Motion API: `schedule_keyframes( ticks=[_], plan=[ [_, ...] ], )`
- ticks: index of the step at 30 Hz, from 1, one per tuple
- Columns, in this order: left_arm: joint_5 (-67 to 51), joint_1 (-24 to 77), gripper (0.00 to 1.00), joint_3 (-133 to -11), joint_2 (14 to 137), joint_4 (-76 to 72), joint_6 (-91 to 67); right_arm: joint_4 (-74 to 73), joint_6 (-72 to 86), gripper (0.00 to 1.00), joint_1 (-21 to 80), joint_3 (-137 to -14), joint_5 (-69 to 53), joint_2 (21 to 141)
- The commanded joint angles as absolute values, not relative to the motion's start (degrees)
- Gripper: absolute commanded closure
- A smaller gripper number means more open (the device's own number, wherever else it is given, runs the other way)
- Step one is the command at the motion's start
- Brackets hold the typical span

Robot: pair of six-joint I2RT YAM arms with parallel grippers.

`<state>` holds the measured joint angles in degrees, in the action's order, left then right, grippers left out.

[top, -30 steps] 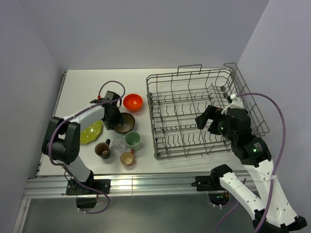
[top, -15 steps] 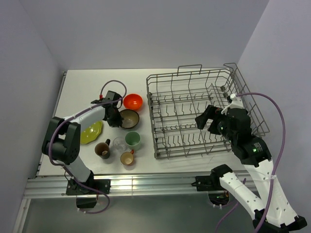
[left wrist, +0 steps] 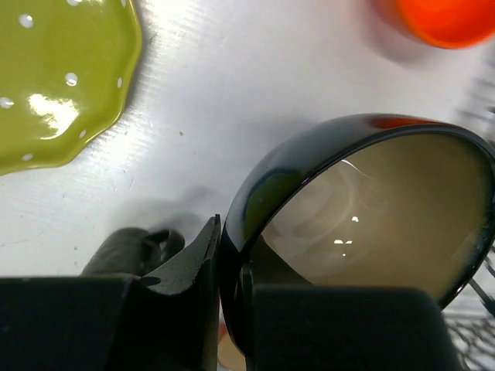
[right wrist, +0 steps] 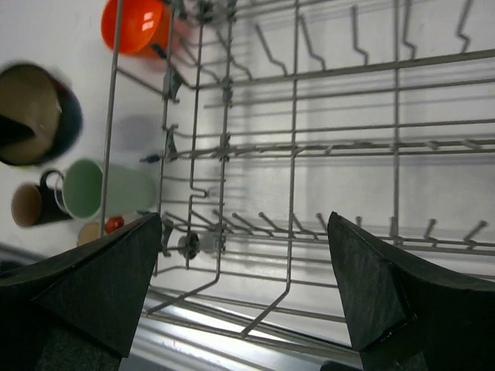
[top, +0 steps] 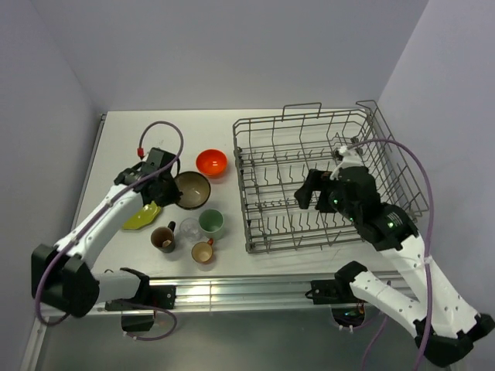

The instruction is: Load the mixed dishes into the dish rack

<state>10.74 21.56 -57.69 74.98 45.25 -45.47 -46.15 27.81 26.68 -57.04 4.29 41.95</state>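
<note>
At the left of the white surface (top: 116, 131), a yellow-green scalloped plate (top: 141, 217) lies flat and is partly covered by the left arm. Just to its right, the left fingers (left wrist: 189, 309) are closed on the rim of a round bowl, dark blue outside and cream inside (top: 192, 190). One finger is seated against the outer wall and the other inside. The bowl is held tilted. From the shadow beneath it in the left wrist view, it is judged to be clear of the surface. Being round, the bowl has no long axis; its opening faces up and to the right.

Nearer the arm bases, four vessels stand close together: a dark brown ceramic mug (top: 163, 238), a clear glass tumbler (top: 188, 229), a pale green cup (top: 210, 222) and a small tan cup (top: 203, 252). Behind the held bowl, an orange-red glossy bowl (top: 211, 162) sits upright near the rack's left wall.

The large grey wire dish rack (top: 294, 236) lies to the right of the held bowl, with its long axis running left to right in the top view. No dish is seen inside it. The coming move is judged to be a handover of the bowl to the right fingers. The left arm is the nearer one, since the bowl is already gripped by it.

The right fingers (right wrist: 93, 282) are spread wide, hold nothing, and hover over the middle of the rack.
</note>
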Motion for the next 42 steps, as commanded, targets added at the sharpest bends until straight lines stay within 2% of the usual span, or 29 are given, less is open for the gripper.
schedule_keyframes(
  ticks=[1, 8, 13, 17, 21, 24, 27, 37, 42],
  plan=[
    [10.73, 22.85, 1.00, -62.05, 66.81, 47.90, -45.70, -44.74, 28.04, 0.05, 33.64, -60.20, 10.97, 45.25],
    [6.51, 24.78, 1.00, -63.89, 56.96, 51.42, -46.93, -45.44, 27.52, 0.03, 47.28, -67.23, 21.00, 51.06],
    [-2.27, 26.01, 1.00, -64.16, 55.37, 49.31, -45.00, -41.15, 19.79, 0.03, 53.34, -71.45, 16.63, 53.08],
    [-3.08, 29.34, 1.00, -62.76, 55.55, 48.52, -45.70, -38.41, 11.54, 0.05, 60.45, -74.70, 15.47, 55.45],
    [-3.69, 31.81, 1.00, -61.17, 55.90, 48.16, -46.14, -40.60, 6.25, 0.05, 67.83, -80.85, 15.46, 63.52],
    [-3.87, 34.71, 1.00, -60.82, 55.81, 47.90, -46.67, -42.80, 1.86, 0.06, 75.57, -84.81, 22.02, 70.56],
    [-2.47, 38.05, 1.00, -61.78, 56.25, 49.73, -47.10, -43.85, -2.45, 0.06, 79.52, -86.83, 22.68, 75.14],
    [-0.35, 45.26, 1.00, -64.07, 57.92, 52.64, -48.60, -49.65, -5.71, 0.09, 86.48, -89.57, 22.06, 84.11],
    [-0.35, 45.44, 1.00, -66.35, 57.92, 53.17, -47.90, -49.57, -4.66, 0.19, 87.19, -87.28, 22.06, 83.59]
  ],
)
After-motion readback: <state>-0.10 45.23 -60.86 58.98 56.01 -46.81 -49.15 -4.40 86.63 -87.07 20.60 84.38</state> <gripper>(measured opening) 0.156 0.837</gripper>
